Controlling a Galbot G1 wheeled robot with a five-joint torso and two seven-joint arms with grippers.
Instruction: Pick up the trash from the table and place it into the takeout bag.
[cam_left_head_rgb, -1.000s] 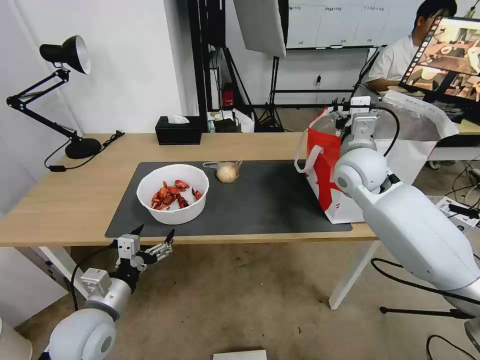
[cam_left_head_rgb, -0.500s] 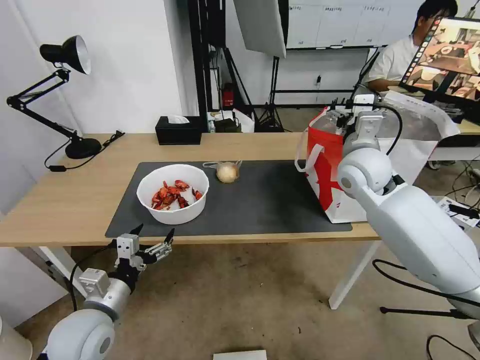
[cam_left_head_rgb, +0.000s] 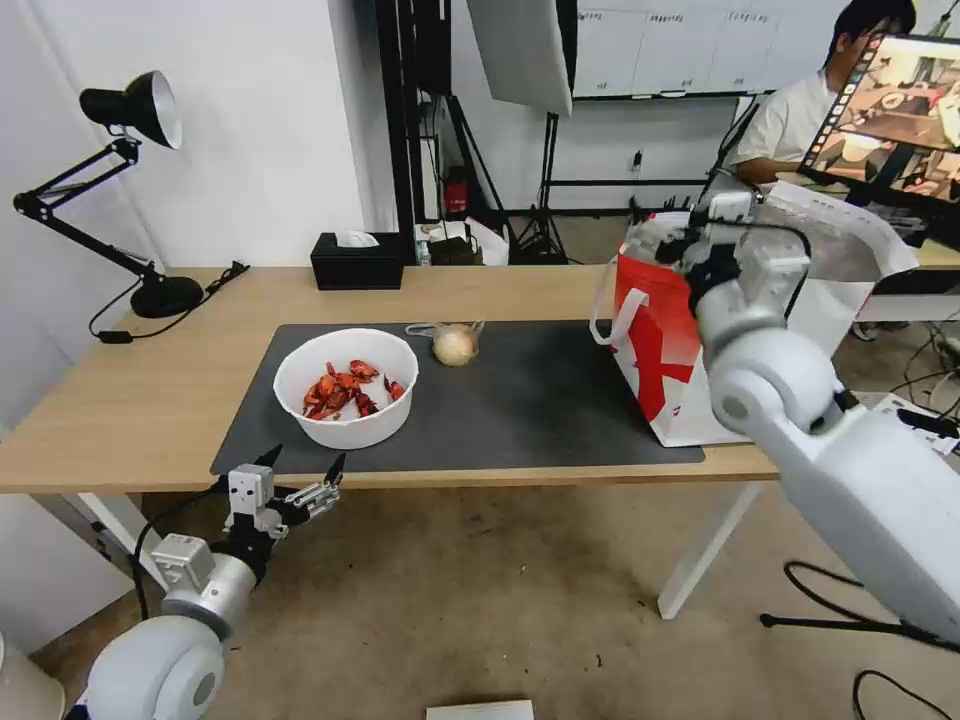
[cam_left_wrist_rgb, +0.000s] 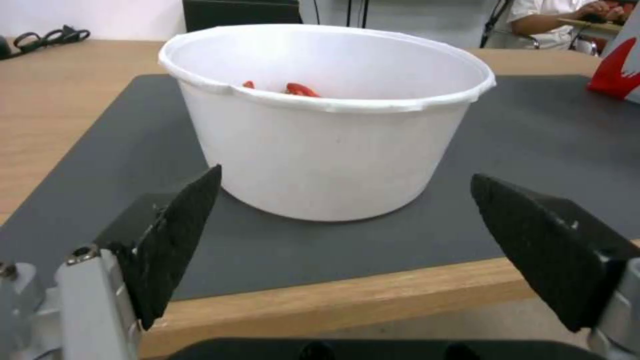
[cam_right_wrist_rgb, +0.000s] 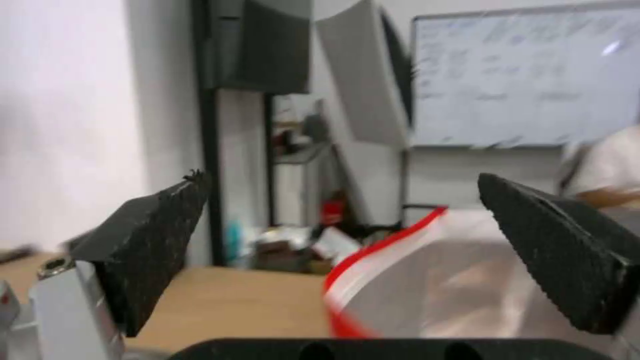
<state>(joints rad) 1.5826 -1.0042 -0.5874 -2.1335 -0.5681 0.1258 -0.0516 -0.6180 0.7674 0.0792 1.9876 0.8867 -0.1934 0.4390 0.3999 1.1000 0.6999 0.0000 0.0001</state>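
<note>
— On the counter (cam_left_head_rgb: 150, 400) in the head view, what sits where?

— A white bowl (cam_left_head_rgb: 346, 388) of red shells stands on the left part of the dark grey mat (cam_left_head_rgb: 530, 410). Just beyond it, toward the far edge of the mat, lies a beige wrapped ball (cam_left_head_rgb: 455, 344). At the right end stands the takeout bag (cam_left_head_rgb: 660, 350), white with a red panel and a white loop handle; the red marks on it are too partial to read as a logo or words.

— And the hands?

— The left hand (cam_left_head_rgb: 302, 468) is held just above the near edge of the counter, in front of the bowl, fingers apart and empty. The right hand (cam_left_head_rgb: 690, 240) is up at the bag's open top; from here I cannot tell how its fingers stand. Farther back are a black tissue box (cam_left_head_rgb: 356, 260) and a black desk lamp (cam_left_head_rgb: 130, 190) on the far left.

— What does the left wrist view give?

— The bowl (cam_left_wrist_rgb: 327, 125) looms close, resting on the mat (cam_left_wrist_rgb: 547, 145), with a few red bits peeking over its rim. Both black fingertips (cam_left_wrist_rgb: 177, 240) stand wide apart on the near side of the bowl, touching nothing. No writing on the bowl.

— The right wrist view?

— The right hand (cam_right_wrist_rgb: 393, 245) is spread open and empty. Between its fingertips (cam_right_wrist_rgb: 150, 245) shows the bag's red rim and silver lining (cam_right_wrist_rgb: 467, 280). A whiteboard (cam_right_wrist_rgb: 527, 75) hangs behind; its writing is too blurred to read.
</note>
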